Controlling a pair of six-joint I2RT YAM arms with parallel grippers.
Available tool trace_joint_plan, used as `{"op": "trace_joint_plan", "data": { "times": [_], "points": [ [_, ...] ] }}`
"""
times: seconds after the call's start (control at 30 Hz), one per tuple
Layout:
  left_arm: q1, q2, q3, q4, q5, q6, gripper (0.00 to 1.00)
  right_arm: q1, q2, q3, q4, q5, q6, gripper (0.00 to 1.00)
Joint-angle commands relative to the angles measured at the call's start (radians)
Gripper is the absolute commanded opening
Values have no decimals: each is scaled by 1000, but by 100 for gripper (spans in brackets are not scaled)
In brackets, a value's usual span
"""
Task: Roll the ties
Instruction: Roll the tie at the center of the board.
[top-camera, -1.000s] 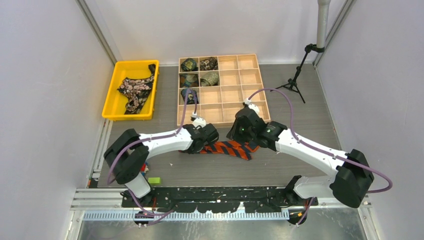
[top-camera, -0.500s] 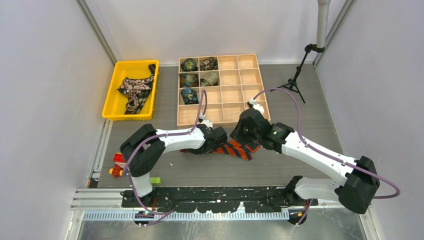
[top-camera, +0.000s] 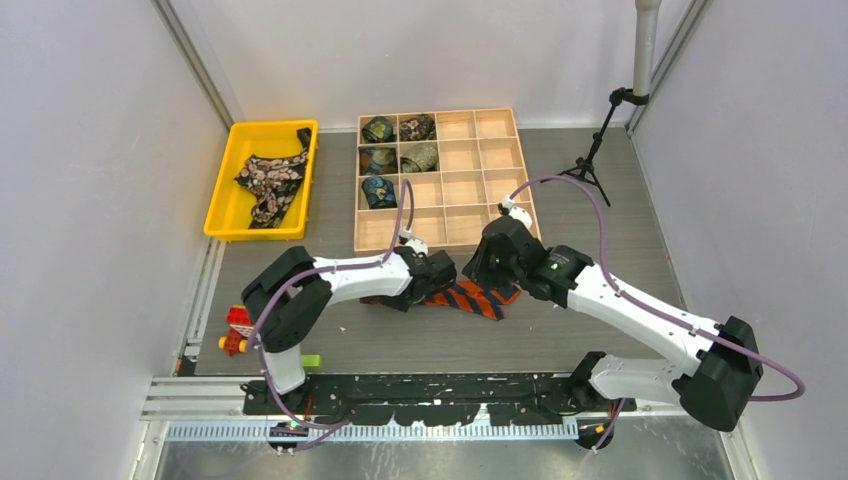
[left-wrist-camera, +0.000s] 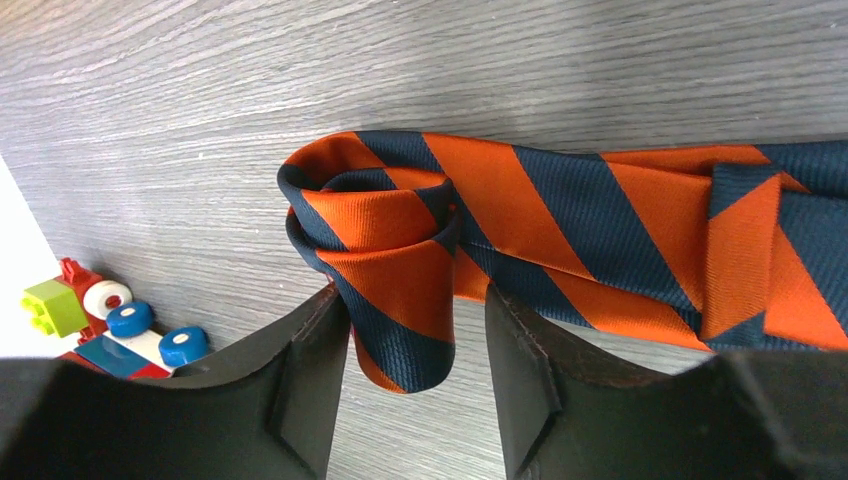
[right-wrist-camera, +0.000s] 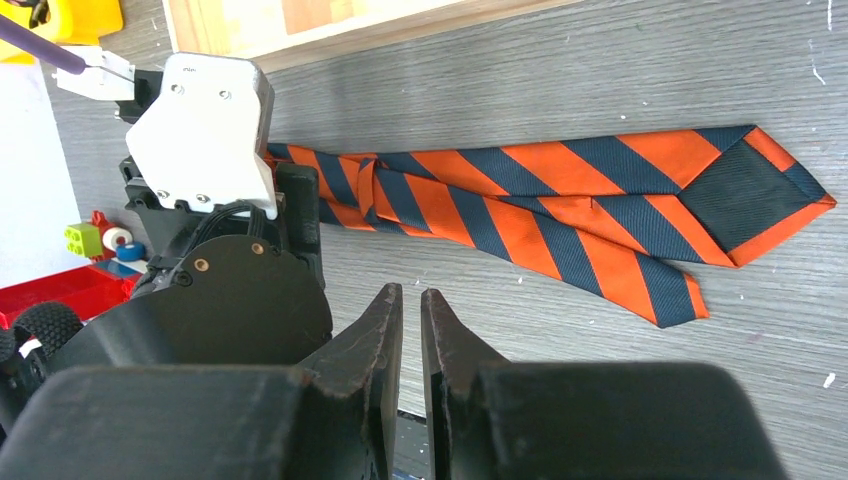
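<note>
The orange-and-dark-blue striped tie (top-camera: 472, 298) lies on the grey table between both grippers. In the left wrist view its folded middle is curled into a loose roll (left-wrist-camera: 385, 225). My left gripper (left-wrist-camera: 415, 300) is open with the roll between its fingers, the left finger touching the fabric and a gap at the right one. In the top view the left gripper (top-camera: 432, 283) sits over the tie's left end. My right gripper (right-wrist-camera: 412, 295) is shut and empty, hovering near the tie's wide end (right-wrist-camera: 745, 195); it shows in the top view (top-camera: 490, 265) too.
A wooden compartment tray (top-camera: 470, 190) behind holds several small rolled ties (top-camera: 378, 129). A yellow bin (top-camera: 222, 205) at the back left holds the black floral tie (top-camera: 268, 180). Toy blocks (top-camera: 235, 330) and a green block (top-camera: 309, 361) lie at the near left. A black tripod (top-camera: 590, 160) stands at the back right.
My left arm has reached further right along the tie, and the tie's left end has stayed in place. The right gripper has shifted slightly right. The toy blocks are now uncovered.
</note>
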Motion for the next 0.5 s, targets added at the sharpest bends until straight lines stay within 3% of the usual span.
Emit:
{"op": "trace_joint_plan", "data": {
  "times": [0.0, 0.47],
  "points": [
    [-4, -66, 25, 52, 60, -4, 56, -4, -17, 67, -19, 31, -8, 18],
    [-2, -271, -10, 51, 72, 67, 58, -5, 69, 142, -32, 3, -14, 18]
  ]
}}
